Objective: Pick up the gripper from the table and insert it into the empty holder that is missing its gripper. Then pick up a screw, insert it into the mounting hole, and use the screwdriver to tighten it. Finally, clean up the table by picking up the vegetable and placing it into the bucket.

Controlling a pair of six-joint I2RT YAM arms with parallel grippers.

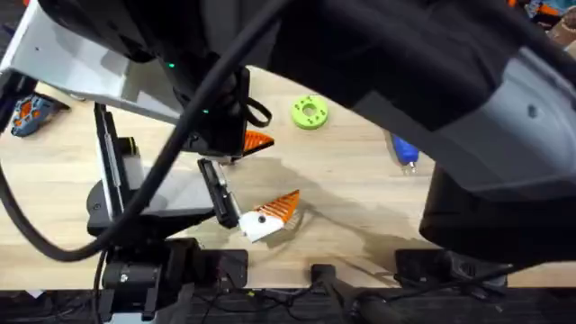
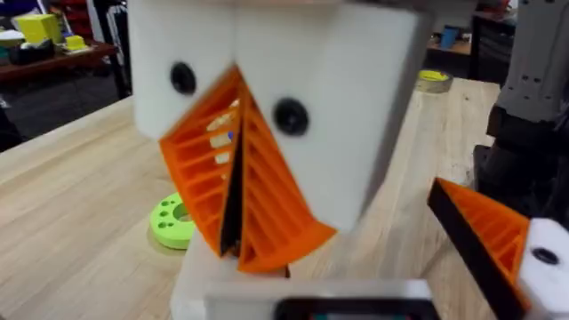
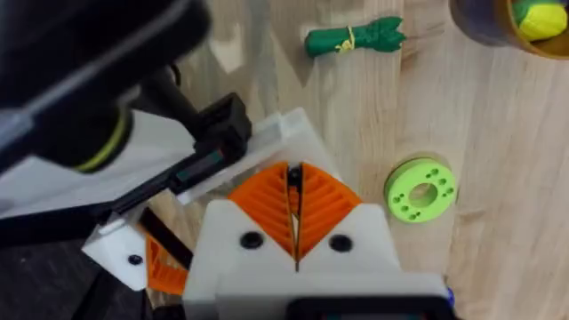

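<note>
- The left gripper (image 2: 233, 209) shows orange ribbing on its finger (image 2: 276, 213). It is not clear whether anything thin is caught in the gripper.
- In the overhead view the left gripper (image 1: 286, 205) hangs low over the table (image 1: 360, 225), nearer the arm bases than the lime-green disc (image 1: 310, 112) and slightly left of it.
- The right gripper (image 3: 294, 191) is closed, its orange pads meeting at a narrow line with nothing seen between them. It looks down on the table from above, and the lime-green disc (image 3: 420, 189) lies on the wood near its tip.
- The right arm (image 1: 432, 63) rises close under the overhead camera as a large, dark, blurred mass that covers the far side beyond the disc.
- An orange wedge (image 1: 258, 141) sits just left of the disc and a little nearer the bases, at the end of a black-and-white arm.
- In the left wrist view an orange wedge with a black face (image 2: 484, 236) is seated against a white bracket (image 2: 544, 258), well apart from the lime-green disc (image 2: 173, 220).
- The screwdriver (image 1: 404, 151) lies on the table to the right of the disc, partly under the dark arm.
- The vegetable (image 3: 356, 37) lies flat on the wood, apart from the disc.
- The bucket (image 3: 498, 27) stands near the vegetable without touching it, with a yellow piece in its mouth.
</note>
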